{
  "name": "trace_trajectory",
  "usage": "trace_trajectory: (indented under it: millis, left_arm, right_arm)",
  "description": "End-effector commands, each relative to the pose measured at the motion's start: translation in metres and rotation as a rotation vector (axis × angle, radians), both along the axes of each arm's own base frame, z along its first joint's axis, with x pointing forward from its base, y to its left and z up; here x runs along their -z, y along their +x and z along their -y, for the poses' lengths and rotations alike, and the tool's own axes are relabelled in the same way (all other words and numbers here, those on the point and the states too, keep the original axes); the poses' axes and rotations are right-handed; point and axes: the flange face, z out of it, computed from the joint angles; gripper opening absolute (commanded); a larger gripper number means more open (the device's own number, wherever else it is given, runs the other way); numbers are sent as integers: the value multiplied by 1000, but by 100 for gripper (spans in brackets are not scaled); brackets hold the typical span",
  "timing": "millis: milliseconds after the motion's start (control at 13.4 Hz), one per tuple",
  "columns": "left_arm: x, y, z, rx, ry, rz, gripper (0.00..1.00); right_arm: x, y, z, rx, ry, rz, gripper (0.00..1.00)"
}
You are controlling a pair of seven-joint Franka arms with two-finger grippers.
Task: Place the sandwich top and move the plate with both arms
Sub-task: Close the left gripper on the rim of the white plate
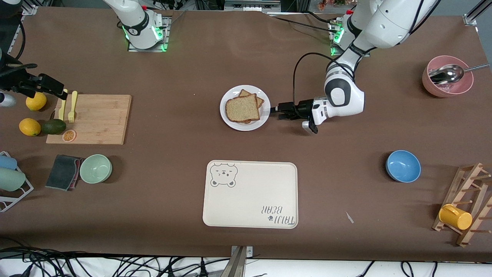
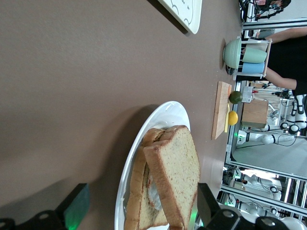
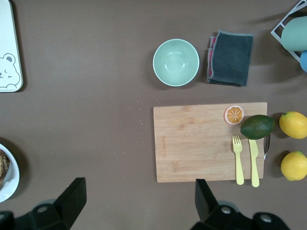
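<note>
At table centre, we find the sandwich top (image 1: 242, 108) already on the stack, on the plate (image 1: 227, 117). Left gripper (image 1: 277, 111) sits low beside the rim toward the left arm's end, fingers spread. Right gripper (image 1: 57, 92) waits over the cutting board (image 1: 96, 119), fingers also apart. Risk, we judge: a one-sided push would tilt the plate and slide the top slice off. That slice sits askew; only the left wrist view shows something white tucked beneath.
</note>
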Motion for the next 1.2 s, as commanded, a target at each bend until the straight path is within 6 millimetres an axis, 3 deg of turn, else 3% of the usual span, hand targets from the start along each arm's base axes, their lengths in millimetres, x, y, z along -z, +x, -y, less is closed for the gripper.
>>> trace_trajectory:
  millis: [0, 374, 973, 1122]
  left_arm:
    - [9, -13, 17, -11, -13, 29, 98]
    - [22, -23, 26, -11, 3, 49, 89]
    - [24, -24, 26, 0, 2, 64, 43]
    - [33, -27, 23, 15, 3, 86, 39]
  right_arm:
    - [-13, 3, -2, -5, -6, 13, 100]
    - [-12, 4, -3, -3, -3, 10, 100]
    - [-12, 2, -3, -2, -4, 2, 100]
    - [-12, 2, -3, -3, -4, 2, 100]
